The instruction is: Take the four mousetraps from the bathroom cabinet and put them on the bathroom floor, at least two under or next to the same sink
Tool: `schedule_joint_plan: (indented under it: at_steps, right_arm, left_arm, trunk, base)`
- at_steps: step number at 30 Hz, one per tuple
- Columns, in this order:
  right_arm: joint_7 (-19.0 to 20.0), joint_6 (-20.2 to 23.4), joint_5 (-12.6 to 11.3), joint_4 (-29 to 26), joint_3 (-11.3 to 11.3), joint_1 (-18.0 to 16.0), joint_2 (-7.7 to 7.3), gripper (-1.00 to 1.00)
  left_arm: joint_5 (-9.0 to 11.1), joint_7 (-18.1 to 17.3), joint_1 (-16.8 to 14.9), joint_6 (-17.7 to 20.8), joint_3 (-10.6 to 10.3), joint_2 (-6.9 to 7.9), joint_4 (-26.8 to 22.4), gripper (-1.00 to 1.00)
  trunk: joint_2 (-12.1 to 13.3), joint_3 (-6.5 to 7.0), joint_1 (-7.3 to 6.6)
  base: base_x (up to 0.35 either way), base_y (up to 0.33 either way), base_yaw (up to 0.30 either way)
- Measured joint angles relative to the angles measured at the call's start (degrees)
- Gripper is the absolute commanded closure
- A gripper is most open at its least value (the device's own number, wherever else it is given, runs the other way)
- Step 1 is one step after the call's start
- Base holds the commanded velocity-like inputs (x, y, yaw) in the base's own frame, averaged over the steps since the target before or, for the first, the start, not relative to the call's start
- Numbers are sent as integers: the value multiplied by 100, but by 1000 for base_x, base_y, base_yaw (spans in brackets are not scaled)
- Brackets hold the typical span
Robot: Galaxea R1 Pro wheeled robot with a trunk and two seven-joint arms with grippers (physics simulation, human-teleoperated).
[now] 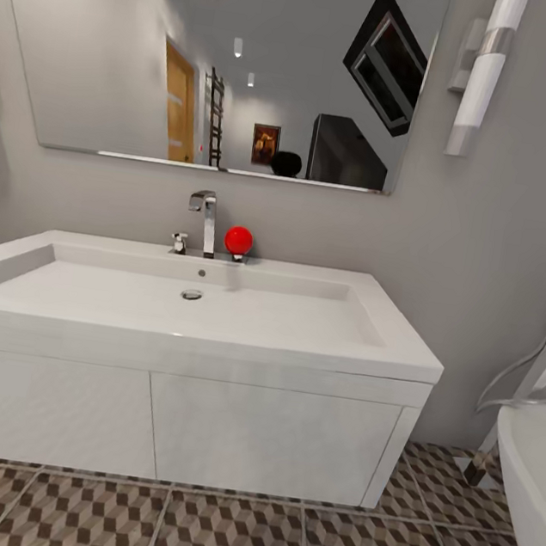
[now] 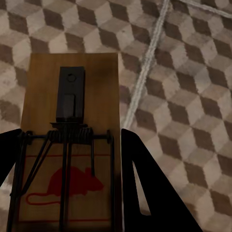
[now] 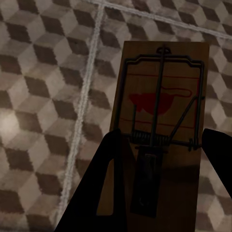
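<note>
In the left wrist view a tan-wood mousetrap (image 2: 72, 87) with a dark wire spring and a red mouse print sits between the two black fingers (image 2: 150, 193) of my left gripper (image 2: 70, 145), which is shut on its sides. My right gripper (image 3: 162, 140) is likewise shut on a second mousetrap (image 3: 164, 96), its fingers (image 3: 108, 183) pressed on the board's edges. Behind both traps lies the cube-patterned bathroom floor (image 2: 183, 96), which also runs in front of the sink (image 1: 191, 296) as a tiled strip (image 1: 227, 536) in the head view.
The white sink sits on a wall-hung white vanity (image 1: 267, 437) with a gap above the floor. A chrome faucet (image 1: 204, 222) and a red ball (image 1: 238, 240) stand at its back. A white bathtub (image 1: 529, 491) and its standing tap (image 1: 537, 371) are at the right.
</note>
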Motion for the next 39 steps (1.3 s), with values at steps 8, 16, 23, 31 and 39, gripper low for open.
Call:
schedule_joint_plan:
  at_steps: [8,16,23,31,39]
  right_arm:
    - [0,0,0,-3,0,0,0,100]
    - [-14,1,34,-130,-31,-1,-28,100]
    - [-15,82,26,-681,-39,-28,-32,100]
    - [10,712,27,-730,-39,-256,-28,100]
    - [617,1263,12,-725,-39,-531,-27,100]
  left_arm:
    - [-2,-11,0,-19,0,1,0,100]
    - [-3,-17,0,-52,-10,-10,-62,100]
    - [-43,23,-28,64,4,105,-1004,100]
    - [-66,1056,-123,1512,6,436,-2214,100]
    - [-52,1227,-414,2343,16,469,-2448,100]
  trunk:
    - [-202,-90,110]
    - [-202,-90,110]
    - [-202,-90,110]
    - [-202,-90,110]
    - [-202,-90,110]
  base:
    - [0,0,0]
    - [0,0,0]
    - [0,0,0]
    - [0,0,0]
    - [0,0,0]
